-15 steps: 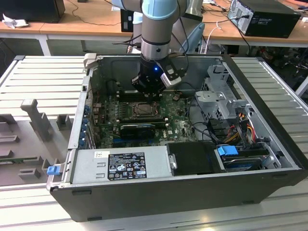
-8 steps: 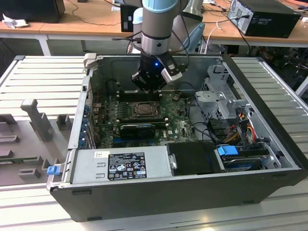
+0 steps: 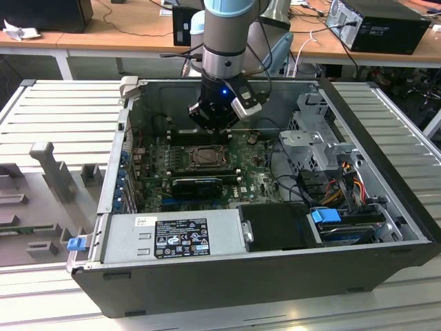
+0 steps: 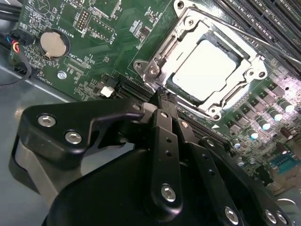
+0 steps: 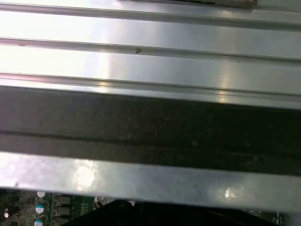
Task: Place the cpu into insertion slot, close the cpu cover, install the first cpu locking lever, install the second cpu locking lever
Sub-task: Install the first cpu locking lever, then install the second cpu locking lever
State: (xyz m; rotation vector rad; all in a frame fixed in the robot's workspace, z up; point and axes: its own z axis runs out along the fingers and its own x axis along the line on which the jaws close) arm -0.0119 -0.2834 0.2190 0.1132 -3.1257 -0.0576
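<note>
Black and matte, my tool (image 4: 162, 96) has its fingers pressed together on nothing, the tip hanging just beside the corner of the insertion slot (image 4: 207, 70). The cpu (image 4: 207, 68) already lies seated there, the cpu cover (image 4: 181, 35) framing it. I judge the chip light, stiff and fragile; the thin metal cover should take a push at its edge. The arm (image 3: 227, 41) stands near-vertical over the green board (image 4: 84, 42).
</note>
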